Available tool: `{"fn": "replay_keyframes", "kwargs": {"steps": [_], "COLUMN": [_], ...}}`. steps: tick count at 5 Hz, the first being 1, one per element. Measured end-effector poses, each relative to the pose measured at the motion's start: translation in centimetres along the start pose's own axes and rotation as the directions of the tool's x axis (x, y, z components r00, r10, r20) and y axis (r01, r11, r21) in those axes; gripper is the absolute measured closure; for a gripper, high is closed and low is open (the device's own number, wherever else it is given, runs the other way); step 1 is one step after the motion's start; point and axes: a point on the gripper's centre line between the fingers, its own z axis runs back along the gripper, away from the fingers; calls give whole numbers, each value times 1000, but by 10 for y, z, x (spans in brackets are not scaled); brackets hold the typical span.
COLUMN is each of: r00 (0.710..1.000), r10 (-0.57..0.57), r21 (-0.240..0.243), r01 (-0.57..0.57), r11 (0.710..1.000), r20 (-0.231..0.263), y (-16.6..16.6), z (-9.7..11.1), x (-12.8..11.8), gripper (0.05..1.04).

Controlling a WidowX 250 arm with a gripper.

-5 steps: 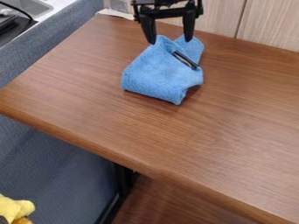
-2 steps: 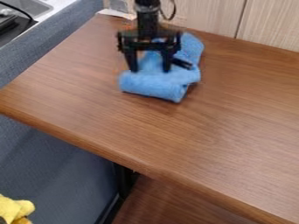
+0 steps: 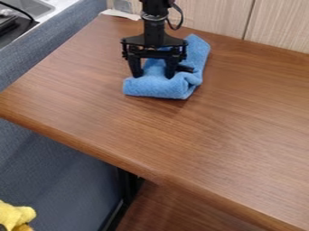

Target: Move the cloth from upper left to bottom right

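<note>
On a brown wood-grain worktop (image 3: pixel 223 135), bounded on the near side by a rounded edge slanting from the left down to the lower right. Backed at the top by pale wood-grain panels (image 3: pixel 278 27) and flanked along the left edge by a dark blue-grey partition (image 3: pixel 60 47). Marked near the far left corner by a flat white piece (image 3: pixel 118 14). Running on in brown grain from the cloth area toward the near edge, and out of view on the right.

Toward the far side of the worktop, left of centre, lying folded and rumpled as a blue fabric cloth (image 3: pixel 157 88). Set well apart from the near edge. Positioned directly beneath the black two-finger end effector (image 3: pixel 153 76), spreading out in front of the fingers (image 3: pixel 170 67) and up behind them to the right. Open at the end effector, with fingers spaced apart and tips down at the blue fabric. Just beside the finger on the view's right, topped by a short black bar (image 3: pixel 186 69).

Beyond the worktop, dotted with a soft yellow object (image 3: pixel 17 214) at lower left and a grey metal basin (image 3: pixel 31 5) at upper left.
</note>
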Motion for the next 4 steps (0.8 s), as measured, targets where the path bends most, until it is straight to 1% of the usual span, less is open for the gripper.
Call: {"fn": "replay_keyframes", "kwargs": {"steps": [1, 2, 4], "r00": [999, 986, 939], "r10": [-54, -168, -344], "r21": [-24, -37, -55], "r01": [54, 167, 342], "r11": [998, 985, 938], "r20": [0, -15, -22], "y": [-15, -40, -63], "z": [1, 4, 13], "x": [-9, -33, -83], "gripper": [82, 85, 85]}}
